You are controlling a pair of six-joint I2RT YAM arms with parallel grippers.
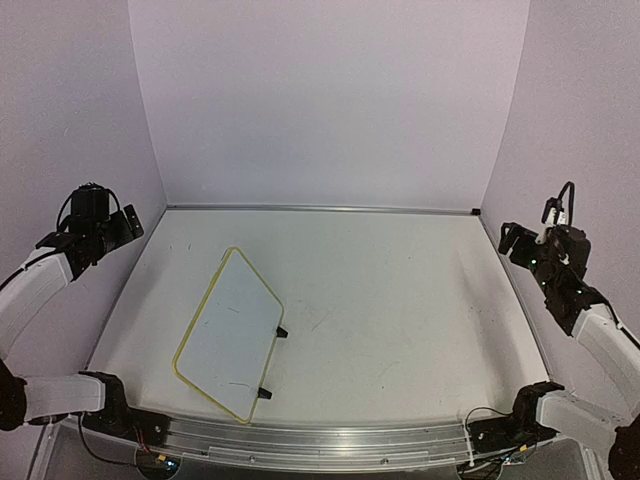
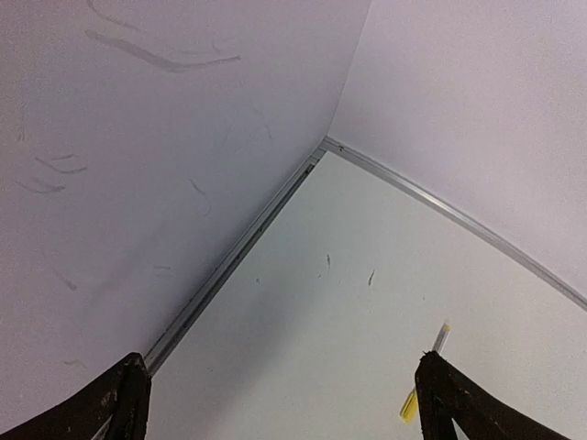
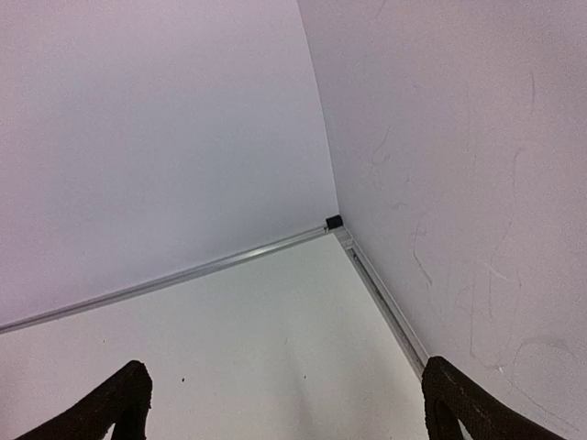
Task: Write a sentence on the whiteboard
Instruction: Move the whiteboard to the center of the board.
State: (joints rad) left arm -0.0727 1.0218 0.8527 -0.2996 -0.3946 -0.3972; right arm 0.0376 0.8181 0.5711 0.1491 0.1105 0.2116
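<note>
A small rectangular whiteboard with rounded corners and a thin yellow rim lay flat on the left half of the white tabletop. It was turned askew, with its long edges running from the near rail toward the back wall. Two small black clip feet stuck out from its right long edge, toward the middle of the table. Only a couple of thin marks showed on its white face from the overhead camera, too faint and small to read.

Both arms were drawn up at the sides, well apart from the board. The left gripper hung high beside the pale lilac left wall, and its wrist camera looked into the far left corner of the enclosure. Its two black fingers stood spread wide at the bottom corners of that view, with nothing between them. A small yellow strip showed just beside the right-hand finger; what it was could not be told. Grey scuff marks streaked the wall above.

The right gripper was raised near the right wall, facing the far right corner, where a small black block sat at the meeting of the metal edging. Its black fingers were likewise parted wide and held nothing. A ribbed aluminium rail ran along the near edge between the two arm bases.
</note>
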